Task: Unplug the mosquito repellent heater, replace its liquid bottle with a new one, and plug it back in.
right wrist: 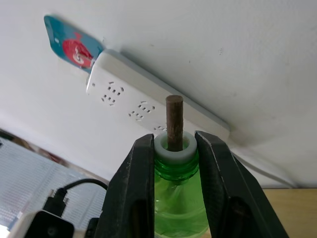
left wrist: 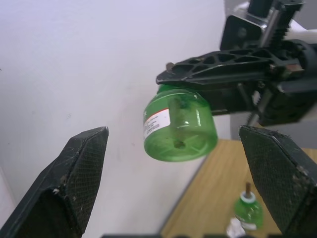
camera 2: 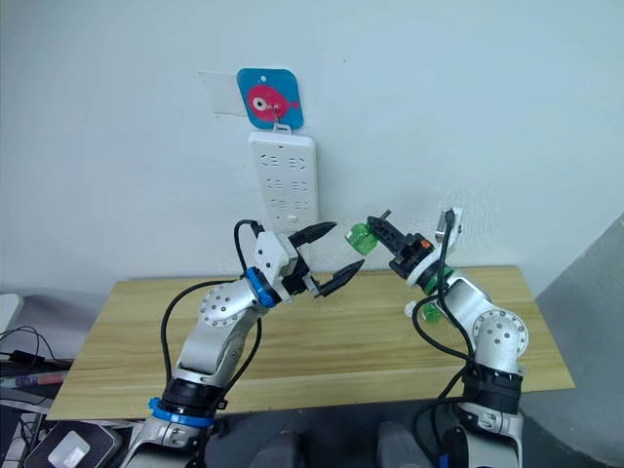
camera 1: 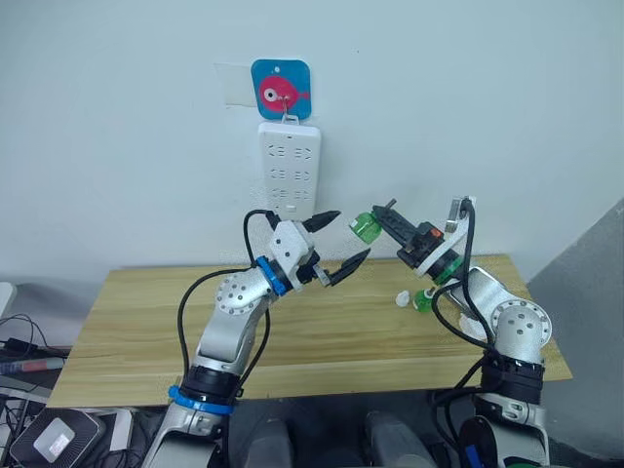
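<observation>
The mosquito repellent heater (camera 1: 402,298) appears to be the small white piece lying on the table (camera 1: 146,322) towards its right edge, though it is too small to make out for certain. Just beside it stands a green bottle (camera 1: 423,300) with its wick up. A second green bottle (camera 1: 366,228) is up in the air over the table's far edge, clamped at the neck by the right claw (camera 1: 382,220), with its brown wick (right wrist: 174,121) poking out past the fingers. The left claw (camera 1: 349,236) faces it with its jaws wide apart and the bottle's base between them but untouched.

This looks like a handover. The left claw should close squarely on the bottle's round body, away from the neck, and the right should let go only once that grip is firm.

Room is tight behind, where the wall and the hanging power strip (camera 1: 289,175) are near. The table's near half lies bare below for lowering.
</observation>
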